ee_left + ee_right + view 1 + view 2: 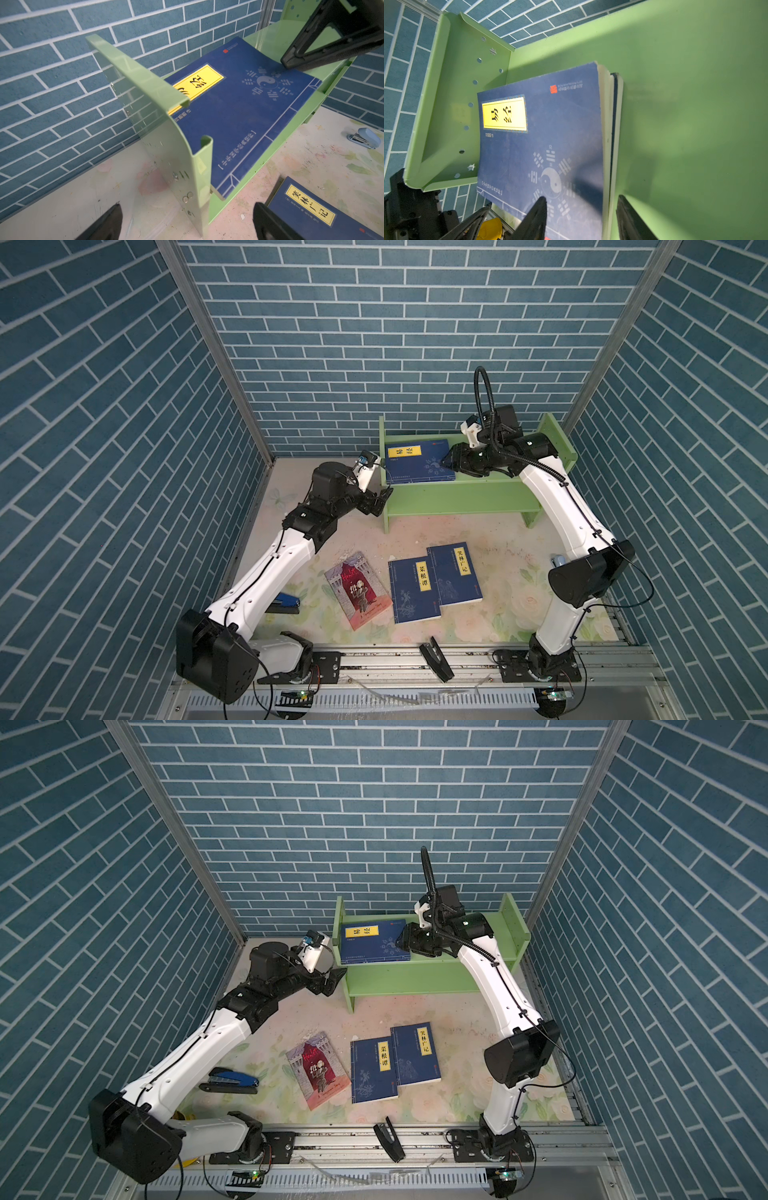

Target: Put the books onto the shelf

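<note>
The light green shelf (457,493) (415,977) stands at the back. Two dark blue books (417,462) (550,124) lie stacked flat on its top tier by the drilled end panel (452,104). My right gripper (449,460) (581,209) is open. One finger rests over the top cover and the other is on the shelf board beside the page edges. My left gripper (382,499) (188,220) is wide open and empty, held up in the air just off the front of that end panel (145,93). On the table lie a red-and-grey book (358,591) and two overlapping blue books (413,590) (455,574).
A blue stapler (286,600) lies by the left arm. A small light-blue stapler (558,561) (365,138) sits near the right arm. A black clip-like piece (436,657) rests on the front rail. Brick-patterned walls close in three sides.
</note>
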